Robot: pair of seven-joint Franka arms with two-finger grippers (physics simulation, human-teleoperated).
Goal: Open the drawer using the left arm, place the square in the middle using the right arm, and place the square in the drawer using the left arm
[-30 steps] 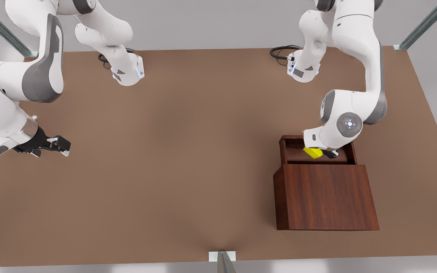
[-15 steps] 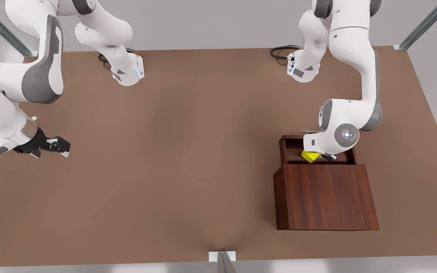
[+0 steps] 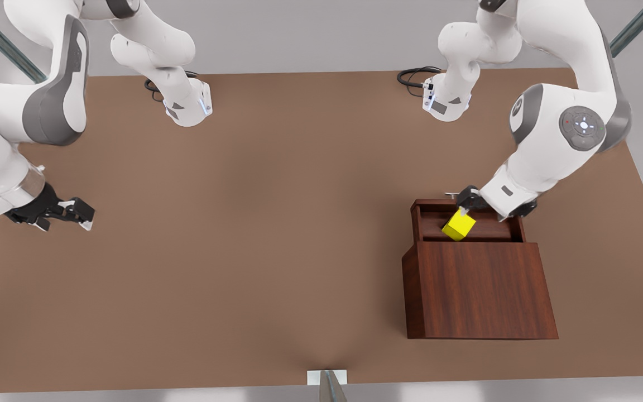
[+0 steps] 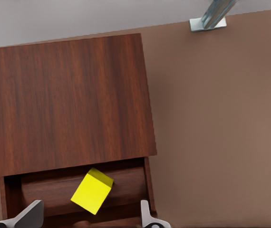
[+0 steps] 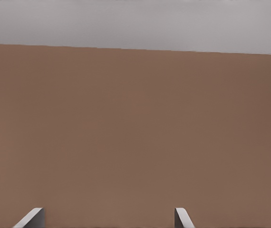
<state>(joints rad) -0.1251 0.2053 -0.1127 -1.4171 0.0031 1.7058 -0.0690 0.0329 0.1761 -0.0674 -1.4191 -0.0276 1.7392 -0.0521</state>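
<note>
In the front view we see the square (image 3: 459, 226) lying tilted inside the open drawer (image 3: 469, 221), which juts from the far side of the wooden cabinet (image 3: 480, 290) on the front view's right. The left claw (image 3: 465, 202) hangs just above the drawer's far edge, close to the square; from this angle we cannot tell whether a fingertip touches it.

The left wrist view settles what the front view leaves unclear: looking down between the left claw's (image 4: 88, 217) two pale fingertips (image 4: 29, 214), we find them spread wide, one on either side of the square (image 4: 92, 191), with a clear gap on both sides, so the claw has hold of nothing. The same view shows the cabinet's (image 4: 66, 102) flat top and the drawer's (image 4: 126, 183) floor under the cube.

On the front view's left the right claw (image 3: 70, 215) waits above the bench (image 3: 271, 223), well apart from the cabinet. The right wrist view adds that its fingertips (image 5: 31, 217) stand wide apart over bare bench (image 5: 135, 133), gripping nothing.
</note>
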